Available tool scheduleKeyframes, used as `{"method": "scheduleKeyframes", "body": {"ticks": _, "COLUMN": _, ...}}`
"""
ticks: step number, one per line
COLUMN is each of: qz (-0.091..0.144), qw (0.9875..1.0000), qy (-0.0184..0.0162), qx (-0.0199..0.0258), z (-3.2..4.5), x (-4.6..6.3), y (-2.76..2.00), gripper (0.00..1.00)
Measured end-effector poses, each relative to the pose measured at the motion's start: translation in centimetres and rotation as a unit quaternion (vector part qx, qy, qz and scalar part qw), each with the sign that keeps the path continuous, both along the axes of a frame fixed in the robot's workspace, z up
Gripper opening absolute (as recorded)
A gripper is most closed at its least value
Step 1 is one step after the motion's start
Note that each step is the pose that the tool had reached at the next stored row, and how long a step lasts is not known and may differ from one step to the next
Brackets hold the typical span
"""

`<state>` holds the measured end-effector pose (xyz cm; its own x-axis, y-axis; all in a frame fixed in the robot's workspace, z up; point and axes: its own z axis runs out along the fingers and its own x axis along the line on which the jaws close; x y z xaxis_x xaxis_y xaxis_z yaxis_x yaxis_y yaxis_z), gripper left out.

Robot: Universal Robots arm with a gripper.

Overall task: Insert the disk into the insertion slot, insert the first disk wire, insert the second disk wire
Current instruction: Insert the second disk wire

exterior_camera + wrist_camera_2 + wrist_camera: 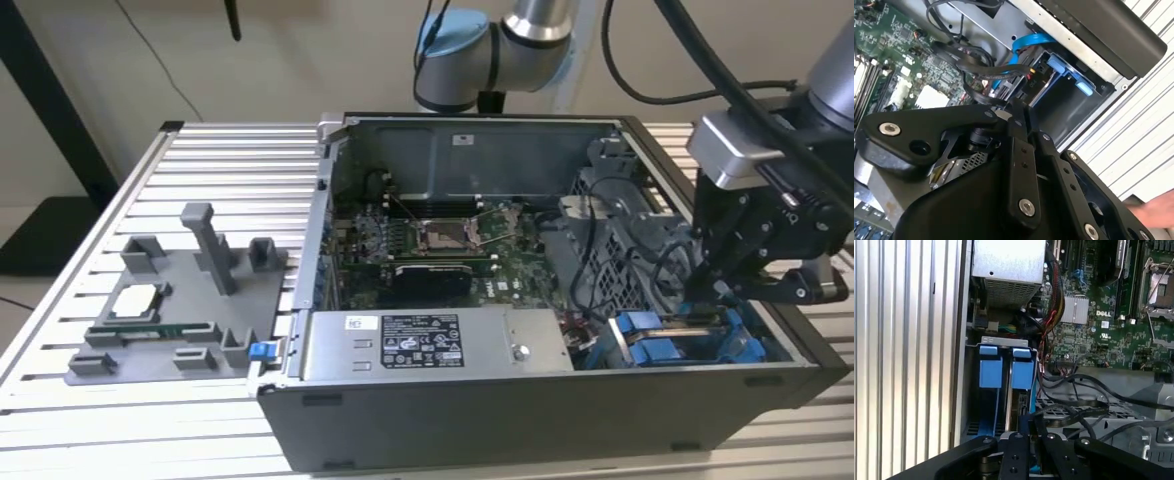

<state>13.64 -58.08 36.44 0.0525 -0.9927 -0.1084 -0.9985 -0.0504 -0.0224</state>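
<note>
While the gripper (pixel 721 298) hangs low in the exterior view's right half, right over the drive bay in the lower right corner of the open computer case (pixel 534 420), you have very little room. The disk (pixel 674 340) shows there as blue carrier plastic sitting in the bay just below the tool, and the loose black cables (pixel 627 260) sag between bay and motherboard. Any sideways swing could drag them. In the second wrist view the gripper (pixel 1016 107) has its fingers drawn close together, almost no gap, with the tip right among a tangle of black leads (pixel 974 67). I cannot tell whether something thin is pinched there, so treat it as possibly loaded. The disk (pixel 1066 70) lies beyond the tip, its blue frame against the bay wall. A connector pushed in at a slant would likely jam or bend (the bay mouth looks tight). In the first wrist view the gripper (pixel 1028 426) lines up with the disk (pixel 1023 375), and a second blue carrier (pixel 990 372) stands close beside it, so you could go for the wrong one. The looping cables (pixel 1074 407) beside the tool could snag the linkage as you move.
</note>
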Motion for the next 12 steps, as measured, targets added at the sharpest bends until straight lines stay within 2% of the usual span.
{"method": "scheduleKeyframes", "body": {"ticks": 3, "qz": 0.0, "qw": 1.0, "qy": -0.0016, "qx": 0.0001, "z": -0.35, "x": -0.18, "y": -0.08, "gripper": 0.0}}
{"method": "scheduleKeyframes", "body": {"ticks": 9, "qz": 0.0, "qw": 1.0, "qy": -0.0019, "qx": 0.0001, "z": -0.36, "x": -0.23, "y": -0.1, "gripper": 0.0}}
{"method": "scheduleKeyframes", "body": {"ticks": 10, "qz": 0.0, "qw": 1.0, "qy": -0.0042, "qx": 0.0008, "z": -0.37, "x": -0.31, "y": -0.12, "gripper": 0.0}}
{"method": "scheduleKeyframes", "body": {"ticks": 12, "qz": 0.0, "qw": 0.9998, "qy": -0.017, "qx": 0.0031, "z": -0.37, "x": -0.71, "y": -0.15, "gripper": 0.0}}
